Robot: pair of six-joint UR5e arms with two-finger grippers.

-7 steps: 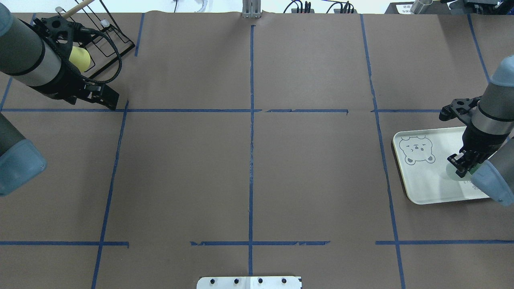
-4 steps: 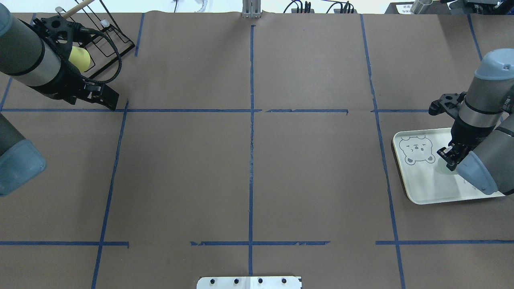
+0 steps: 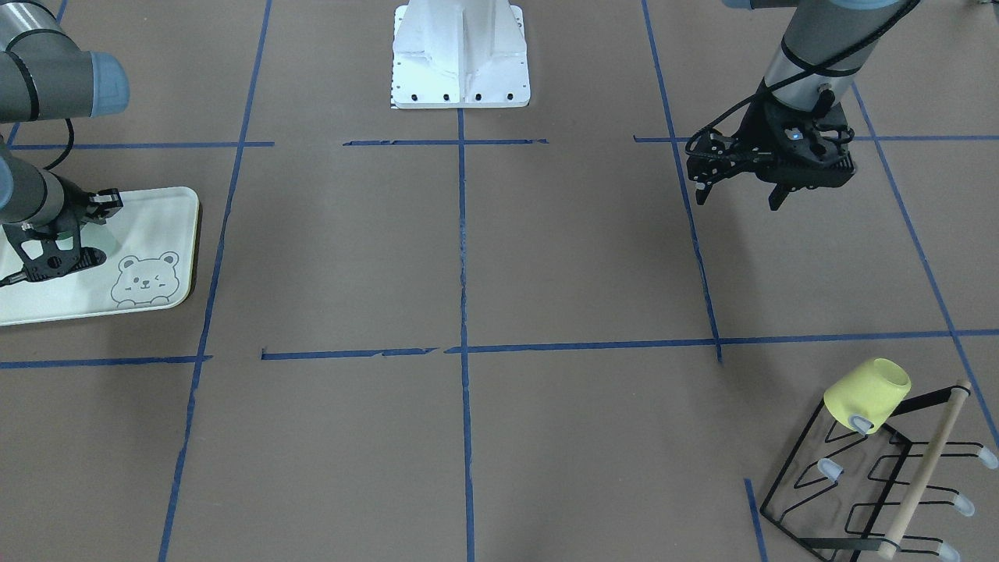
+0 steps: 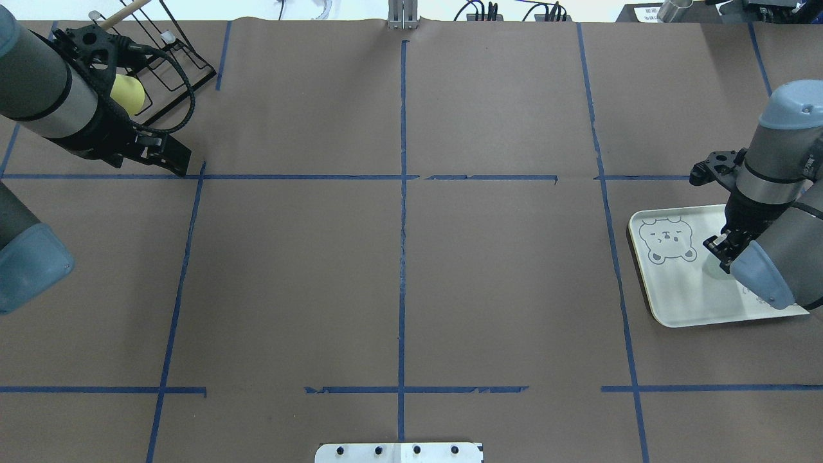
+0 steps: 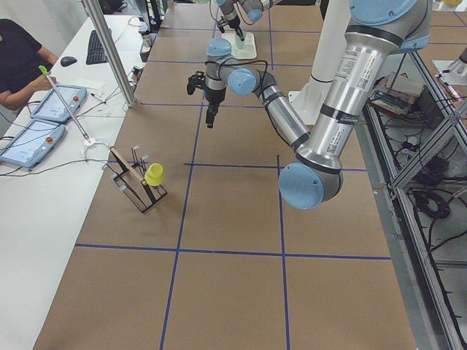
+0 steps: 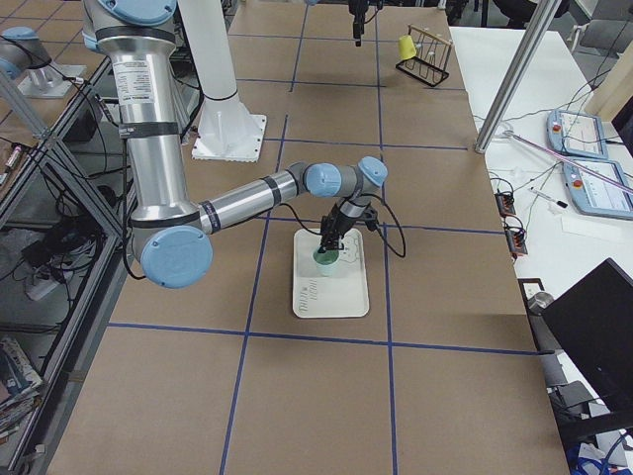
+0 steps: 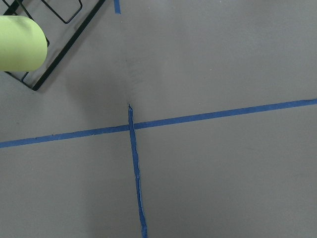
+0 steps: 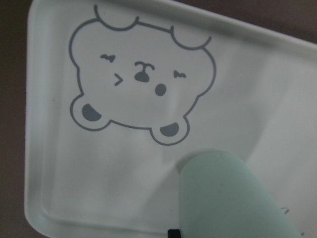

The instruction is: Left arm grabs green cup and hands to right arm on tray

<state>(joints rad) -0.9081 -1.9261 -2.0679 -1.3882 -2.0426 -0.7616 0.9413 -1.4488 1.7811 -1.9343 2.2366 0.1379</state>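
Note:
The green cup (image 4: 715,267) is over the tray (image 4: 675,296) at the table's right side, just right of the bear drawing. My right gripper (image 4: 723,251) is shut on it from above. The cup fills the bottom of the right wrist view (image 8: 223,198), over the tray (image 8: 99,173). It also shows in the front view (image 3: 100,232) and in the right side view (image 6: 324,260); whether it touches the tray I cannot tell. My left gripper (image 3: 737,199) is open and empty, hovering far off at the table's left (image 4: 177,161).
A yellow cup (image 3: 866,394) hangs on a black wire rack (image 3: 858,499) at the far left corner, just behind my left gripper; it shows in the left wrist view (image 7: 20,44). Blue tape lines cross the brown table cover.
My right gripper has shifted with the green cup a little toward the bear drawing on the tray. The left arm has not moved.

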